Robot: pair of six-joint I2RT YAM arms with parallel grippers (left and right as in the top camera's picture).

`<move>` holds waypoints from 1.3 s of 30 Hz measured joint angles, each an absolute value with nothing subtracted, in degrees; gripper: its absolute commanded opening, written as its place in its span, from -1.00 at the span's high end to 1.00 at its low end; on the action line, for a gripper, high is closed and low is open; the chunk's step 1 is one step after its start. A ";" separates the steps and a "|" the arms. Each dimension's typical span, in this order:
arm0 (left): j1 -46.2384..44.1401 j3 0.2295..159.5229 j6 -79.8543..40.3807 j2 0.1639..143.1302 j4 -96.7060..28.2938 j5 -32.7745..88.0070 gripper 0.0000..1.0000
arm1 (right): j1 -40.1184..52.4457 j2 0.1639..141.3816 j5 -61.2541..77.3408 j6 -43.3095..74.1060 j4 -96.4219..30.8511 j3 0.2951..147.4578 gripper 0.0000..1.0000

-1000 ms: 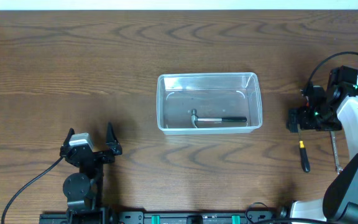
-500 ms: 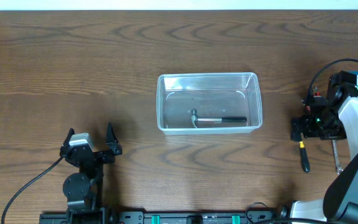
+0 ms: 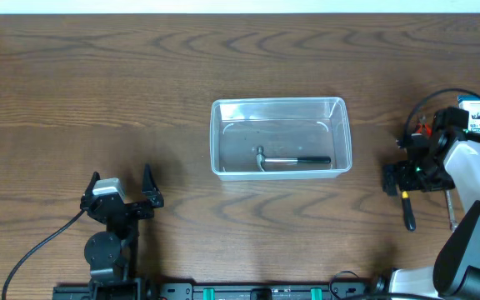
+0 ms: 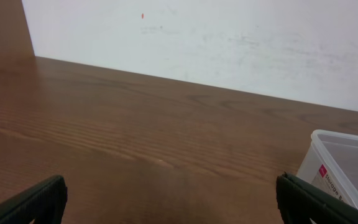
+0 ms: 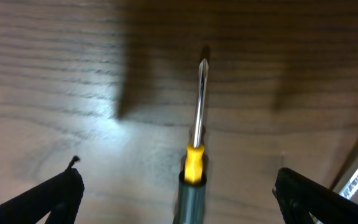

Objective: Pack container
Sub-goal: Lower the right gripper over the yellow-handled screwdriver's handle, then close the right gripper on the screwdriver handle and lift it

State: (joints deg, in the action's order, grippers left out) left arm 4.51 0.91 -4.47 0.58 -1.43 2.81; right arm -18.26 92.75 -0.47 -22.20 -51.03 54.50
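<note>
The container (image 3: 277, 102), a clear plastic tub, stands mid-table, and a small hammer (image 3: 294, 160) lies inside it. Its corner (image 4: 347, 168) shows in the left wrist view. At the right side a screwdriver (image 3: 407, 208) with a yellow and black handle lies on the wood. My right gripper (image 3: 405, 179) hovers over its shaft end, open. In the right wrist view the screwdriver (image 5: 196, 124) lies between the spread fingers of the right gripper (image 5: 179, 199), untouched. My left gripper (image 3: 122, 187) rests open and empty at the front left, as the left wrist view (image 4: 173, 205) also shows.
A second tool (image 3: 449, 204) with a metal shaft lies just right of the screwdriver. A small blue-and-white box (image 3: 476, 112) sits behind the right arm. The table's back edge meets a white wall (image 4: 229, 43).
The right gripper has moved toward the table's front and slightly left, coming over the screwdriver. Its jaws stayed open. The left arm has not moved.
</note>
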 measured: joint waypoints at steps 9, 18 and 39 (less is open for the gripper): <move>4.51 0.91 -4.47 0.58 -1.41 2.81 -0.96 | -18.26 92.77 -1.02 -23.05 -47.68 52.58 -0.98; 4.51 0.91 -4.47 0.58 -1.43 2.81 -0.96 | -18.26 92.77 -1.13 -23.44 -48.16 49.69 -0.99; 4.51 0.91 -4.47 0.58 -1.43 2.79 -0.96 | -21.91 92.77 -2.83 -23.16 -48.58 49.04 -0.99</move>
State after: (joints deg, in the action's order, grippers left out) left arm 4.51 0.91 -4.47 0.58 -1.43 2.79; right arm -21.91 92.77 -2.83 -23.16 -48.58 49.04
